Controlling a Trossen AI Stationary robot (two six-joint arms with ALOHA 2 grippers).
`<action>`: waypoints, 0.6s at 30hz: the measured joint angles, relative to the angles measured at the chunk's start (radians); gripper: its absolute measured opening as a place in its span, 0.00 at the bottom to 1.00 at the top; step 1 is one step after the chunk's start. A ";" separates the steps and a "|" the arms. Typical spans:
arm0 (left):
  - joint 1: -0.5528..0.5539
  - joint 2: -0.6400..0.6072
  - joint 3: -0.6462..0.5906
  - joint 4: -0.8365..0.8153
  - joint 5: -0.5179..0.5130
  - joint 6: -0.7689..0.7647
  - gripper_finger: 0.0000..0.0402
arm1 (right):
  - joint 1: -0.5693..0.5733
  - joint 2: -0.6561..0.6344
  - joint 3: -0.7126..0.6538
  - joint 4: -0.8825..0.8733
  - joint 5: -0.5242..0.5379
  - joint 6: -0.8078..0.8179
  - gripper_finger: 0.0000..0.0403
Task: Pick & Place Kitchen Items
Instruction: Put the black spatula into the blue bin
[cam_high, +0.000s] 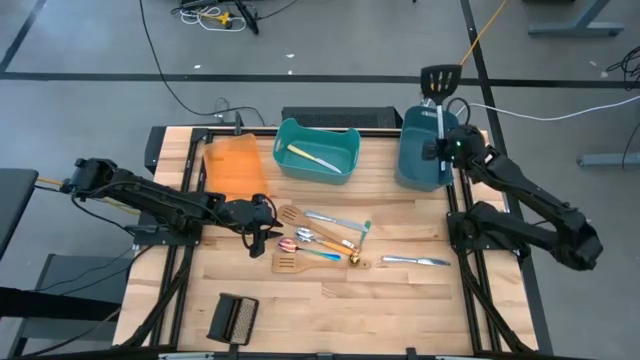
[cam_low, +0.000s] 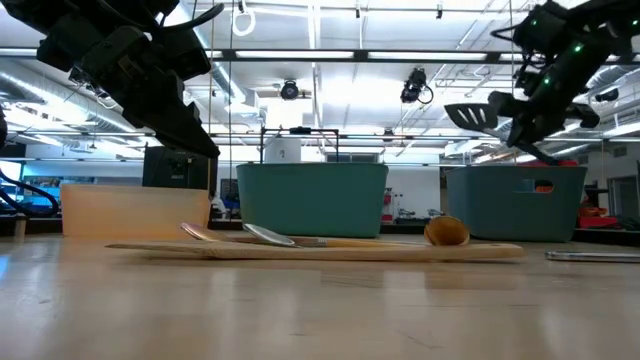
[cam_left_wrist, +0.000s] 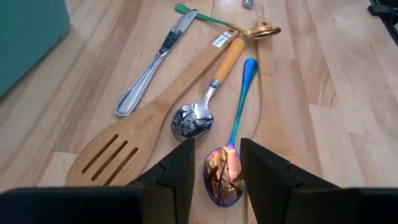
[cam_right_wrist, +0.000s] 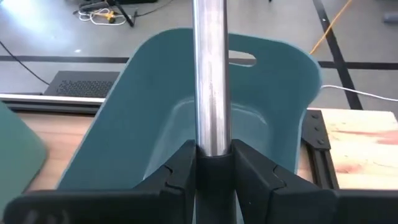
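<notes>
From above, the right hand (cam_high: 439, 128) hangs over the dark teal bin (cam_high: 422, 158) at the worktop's (cam_high: 400, 310) far right corner, pinching the steel handle of the black slotted spatula (cam_high: 439, 82), whose blade reaches past the bin's far rim; the left hand (cam_high: 262, 240) sits well to that bin's left, at the near-left edge of a utensil cluster with two wooden slotted spatulas (cam_high: 300, 216), spoons and a table knife (cam_high: 331, 220), while another knife (cam_high: 415, 261) lies on the near side of the bin, apart from it. A lighter teal bin (cam_high: 317, 150) holding one utensil, an orange bin (cam_high: 235, 166) and a black ribbed block (cam_high: 233, 319) also show. At worktop level, the spatula blade (cam_low: 478, 114) is held above the dark teal bin (cam_low: 515, 205). The left wrist camera shows the left hand's fingers (cam_left_wrist: 180, 171) spread apart around the bowl of an iridescent spoon (cam_left_wrist: 230, 163), beside a steel spoon (cam_left_wrist: 193, 120) and a wooden spatula (cam_left_wrist: 127, 146). The right wrist camera shows the right hand's fingers (cam_right_wrist: 179, 169) pressed against the steel handle (cam_right_wrist: 210, 74) above the bin (cam_right_wrist: 280, 124)
</notes>
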 joint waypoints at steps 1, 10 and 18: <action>0.000 0.000 0.000 0.000 -0.002 0.000 0.33 | -0.017 0.010 -0.007 0.020 -0.016 -0.014 0.23; 0.000 0.000 0.000 0.000 -0.019 0.000 0.33 | -0.055 0.050 -0.031 0.059 -0.020 -0.051 0.23; 0.000 0.000 0.000 0.001 -0.019 0.000 0.33 | -0.057 0.055 -0.105 0.120 -0.056 -0.022 0.23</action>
